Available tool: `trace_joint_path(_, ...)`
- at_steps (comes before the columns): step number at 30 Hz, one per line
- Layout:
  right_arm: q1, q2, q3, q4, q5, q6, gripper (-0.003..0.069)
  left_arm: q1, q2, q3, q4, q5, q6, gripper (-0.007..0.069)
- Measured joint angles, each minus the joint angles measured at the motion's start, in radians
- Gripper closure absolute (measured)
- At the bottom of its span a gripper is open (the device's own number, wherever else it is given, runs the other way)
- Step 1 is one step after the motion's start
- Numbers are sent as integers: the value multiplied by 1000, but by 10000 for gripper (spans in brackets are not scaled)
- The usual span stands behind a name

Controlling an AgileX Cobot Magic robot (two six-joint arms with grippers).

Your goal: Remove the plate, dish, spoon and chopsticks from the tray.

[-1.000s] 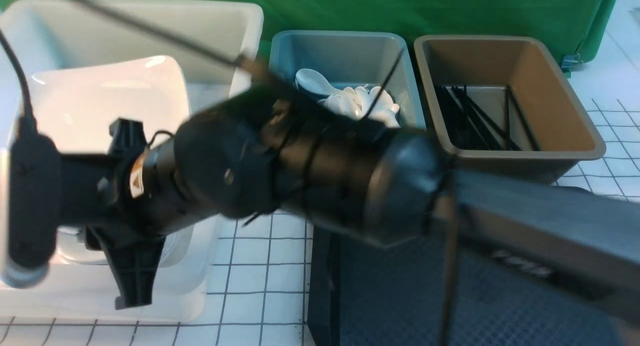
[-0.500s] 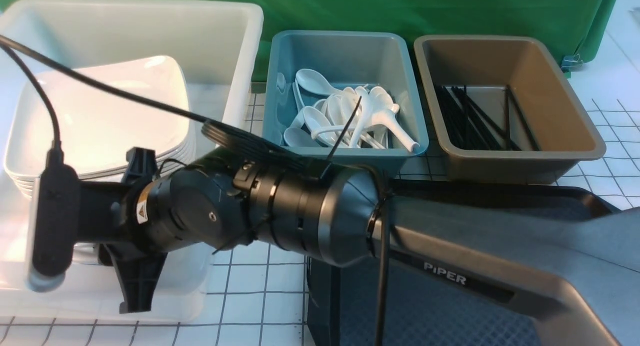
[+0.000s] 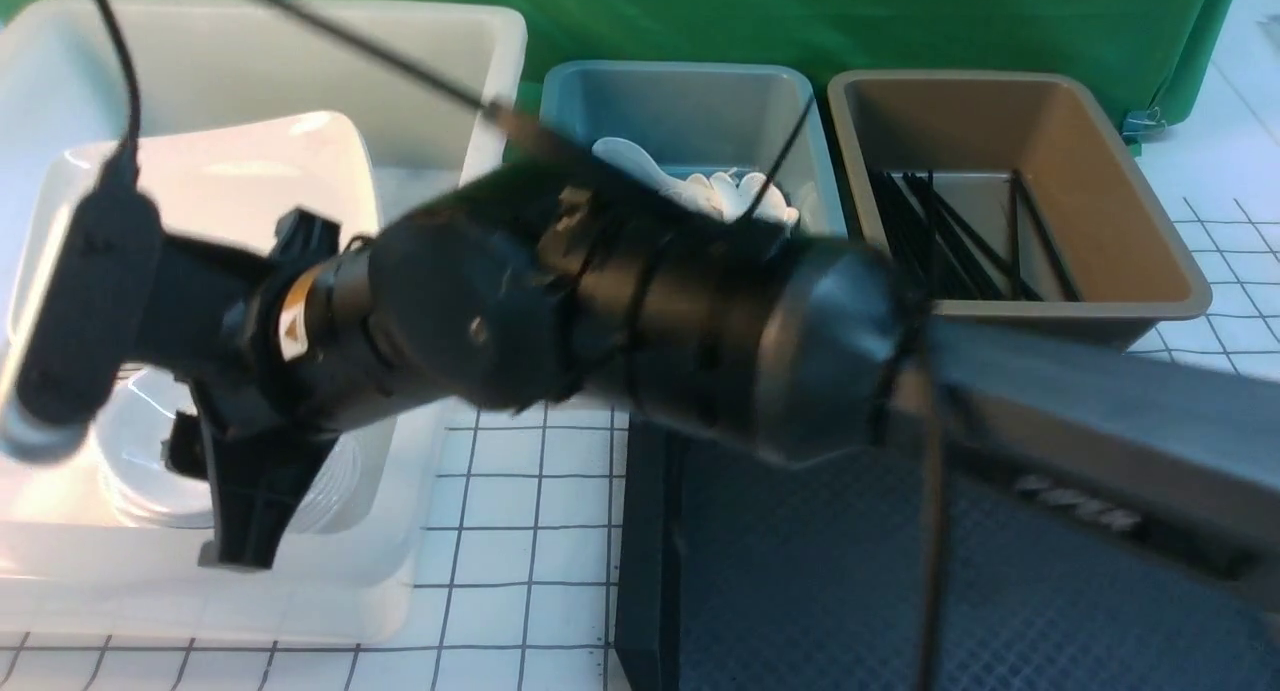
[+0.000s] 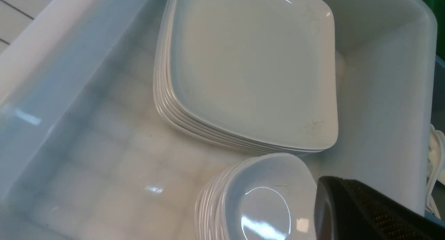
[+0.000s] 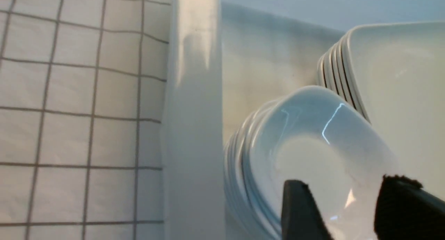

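Green cloth hangs behind a table [image 3: 520,531] covered in white sheeting ruled with a dark grid. On it the white tub [image 3: 300,41] serves as landmark: deep, glossy, translucent plastic with rounded walls. Inside it, at the near end, sits a stack of small rounded-square dishes; the top dish [image 5: 313,153] is shiny white with a sunken centre. Just beyond them in the same tub rests the stack of large square plates, the top plate [image 4: 253,66] smooth, rounded at the corners, with a shallow rim. The right hand [image 5: 351,208] hovers over the dish stack, its two dark fingers [image 5: 299,212] standing apart with nothing between them, the dish lying free below. The right arm reaches across from the tray side, blurred. Of the left hand [image 4: 361,212] only a black textured tip shows beside the dishes; it is closed and holds nothing visible. Right of the tub stands a teal tub [image 3: 690,101] with white spoons [image 3: 740,196] heaped inside, then a brown tub [image 3: 1010,151] holding thin black chopsticks [image 3: 940,236]. Nearer than those, the black tray [image 3: 800,591] shows its fine diamond texture.
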Motion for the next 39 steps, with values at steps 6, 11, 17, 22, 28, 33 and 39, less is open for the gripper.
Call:
trace_joint_path(6,0,-135,0,-15,235,92,349,0,0,0,-5,0,1,624)
trace_joint_path(11,0,-324,0,-90,523,178,575,-58,0,0,-50,-2,2,624)
trace_joint_path(17,0,-545,5,-242,675,390,629,-285,0,0,-41,-4,27,624)
trace_joint_path(22,0,-748,66,-293,675,539,629,-542,0,0,-4,3,46,623)
trace_joint_path(28,0,-1024,234,-295,676,639,629,-773,0,0,46,16,82,621)
trace_joint_path(33,0,-1249,420,-297,676,718,629,-864,0,0,52,-19,83,620)
trace_joint_path(39,0,-1543,751,-298,576,782,627,-886,0,0,45,-101,74,620)
